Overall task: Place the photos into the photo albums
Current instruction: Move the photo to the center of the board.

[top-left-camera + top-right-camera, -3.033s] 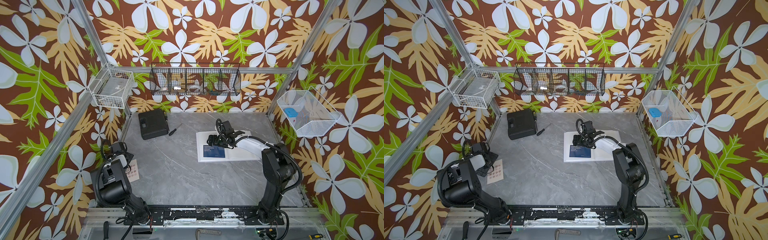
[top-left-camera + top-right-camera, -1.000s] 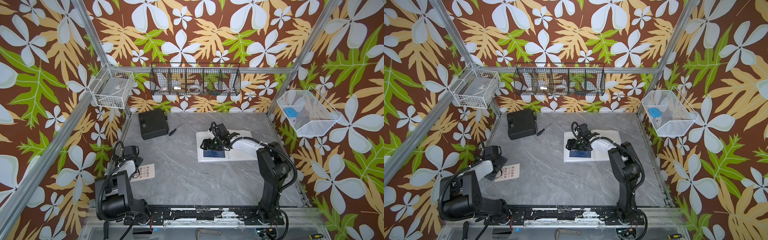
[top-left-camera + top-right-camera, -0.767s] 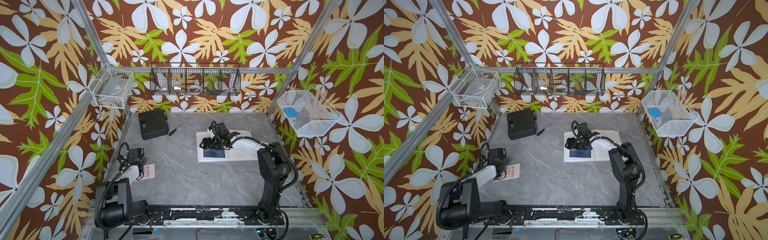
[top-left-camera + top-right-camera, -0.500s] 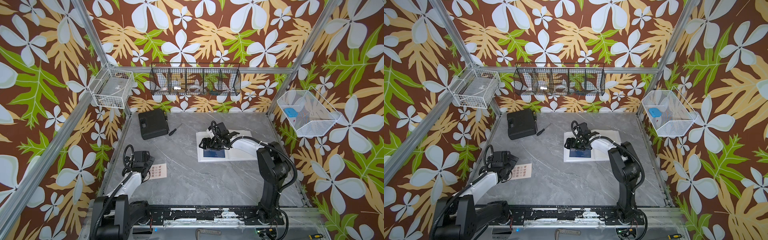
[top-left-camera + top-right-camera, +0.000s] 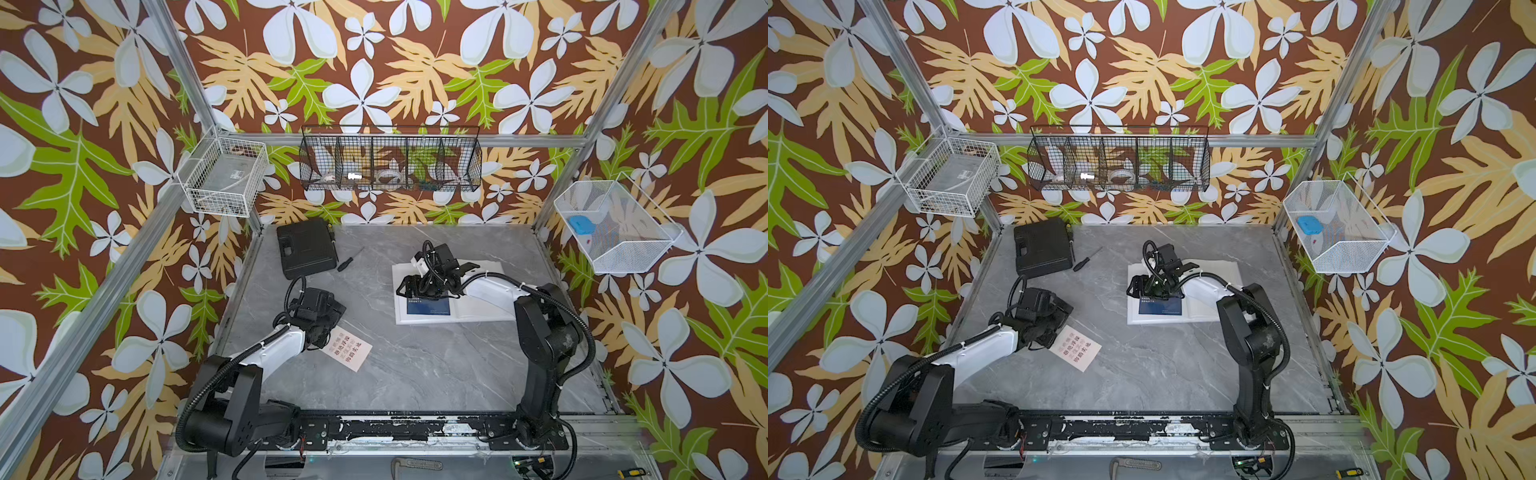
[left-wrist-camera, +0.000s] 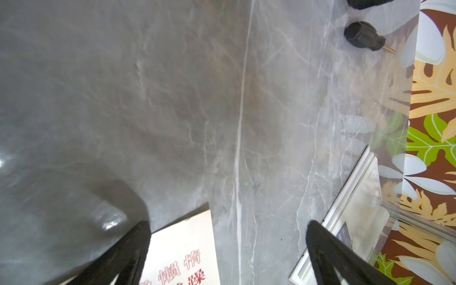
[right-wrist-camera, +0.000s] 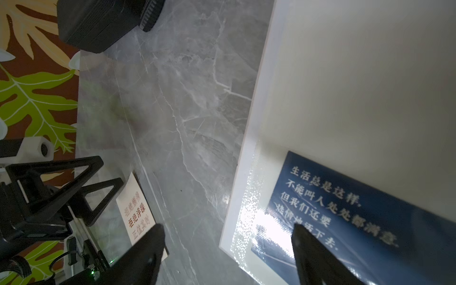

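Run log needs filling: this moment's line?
left end effector: open, at cream card | right end effector: open, over album edge | navy card: on album

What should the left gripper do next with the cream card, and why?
Probably slide the cream card toward the open album: the card lies flat on the table, apart from the album, and the open left gripper sits at its edge.

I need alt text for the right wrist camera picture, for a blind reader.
A navy blue photo with pale Chinese text lies partly under shiny film on the white photo album page, with the open right gripper over the page's edge. Across the grey table, a cream photo lies by the left gripper.
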Controlling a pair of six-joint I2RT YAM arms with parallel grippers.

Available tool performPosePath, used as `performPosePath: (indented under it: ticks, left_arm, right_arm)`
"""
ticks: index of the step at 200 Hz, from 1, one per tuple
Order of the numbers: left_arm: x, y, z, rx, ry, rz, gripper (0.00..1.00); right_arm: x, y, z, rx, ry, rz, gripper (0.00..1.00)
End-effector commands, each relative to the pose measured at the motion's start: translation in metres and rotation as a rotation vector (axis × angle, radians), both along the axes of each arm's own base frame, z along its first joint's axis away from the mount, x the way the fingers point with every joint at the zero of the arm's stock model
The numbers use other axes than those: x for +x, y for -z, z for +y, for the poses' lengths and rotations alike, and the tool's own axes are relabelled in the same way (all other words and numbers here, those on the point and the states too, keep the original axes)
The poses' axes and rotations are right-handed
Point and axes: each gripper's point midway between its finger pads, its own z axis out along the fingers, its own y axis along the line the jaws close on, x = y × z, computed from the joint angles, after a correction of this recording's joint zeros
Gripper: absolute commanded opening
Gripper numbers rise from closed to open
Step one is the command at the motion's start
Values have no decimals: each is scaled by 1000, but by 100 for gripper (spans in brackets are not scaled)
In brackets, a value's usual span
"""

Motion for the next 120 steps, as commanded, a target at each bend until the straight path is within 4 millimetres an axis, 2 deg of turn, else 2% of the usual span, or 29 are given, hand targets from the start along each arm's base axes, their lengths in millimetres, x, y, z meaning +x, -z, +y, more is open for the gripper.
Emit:
performPosePath:
  ticks: [1,29,60,91,120]
  left_arm:
    - [-22,4,17,121,31,96,100]
    - [-44,5,27,135,0,109,100]
    - [-62,17,19,43,-11,89,100]
    - [-67,21,12,15,50,61,100]
    - [-75,29,5,-22,85,46,100]
  right_arm:
    - [-11,-2,10,44,-62,13,80]
    - [-26,-3,31,59,-162,16,75]
    - [-47,1,51,81,-248,43,68]
    - [-67,8,55,87,-271,88,60]
    - [-82,10,52,103,-202,137,59]
